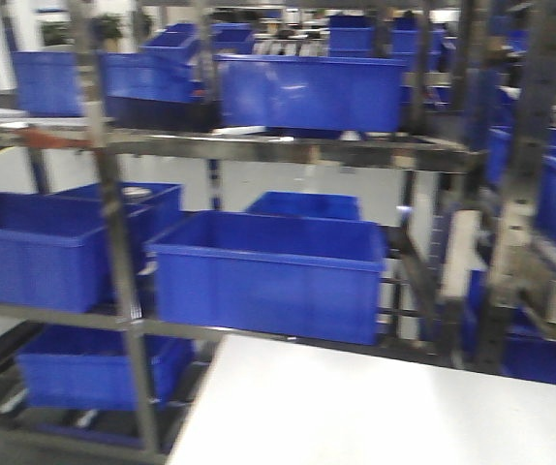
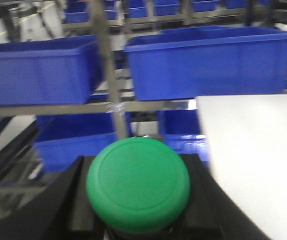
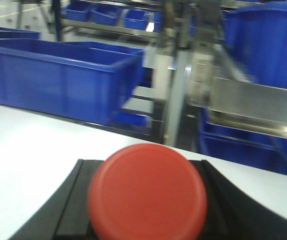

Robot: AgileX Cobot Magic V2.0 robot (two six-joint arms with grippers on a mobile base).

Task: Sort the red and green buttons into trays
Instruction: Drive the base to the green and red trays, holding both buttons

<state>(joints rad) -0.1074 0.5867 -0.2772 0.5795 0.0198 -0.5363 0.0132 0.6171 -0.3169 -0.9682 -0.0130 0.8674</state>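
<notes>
Left hand (image 2: 138,165): black fingers (image 2: 71,200) hug both sides of the green button (image 2: 137,185), so it reads as clamped on it. The button hangs past the worktop's (image 2: 253,160) edge.
Right hand (image 3: 143,165): closed the same way on the red button (image 3: 147,192), which hangs low over the worktop.
Button axis: only the round caps face the wrist cameras. The dark bodies are hidden beneath, so no long axis shows.
Beyond: a metal rack (image 1: 113,242) of deep blue crates (image 1: 268,276) — storage, not the goal.
Trays: not in any view. Which way each lies from its hand, and which arm is nearer, cannot be told.
Step in hand: probably carrying each button to its colour-matched tray.
View gap: the front view shows bare worktop and rack but no arms or buttons — only the wrist views show the grips.
</notes>
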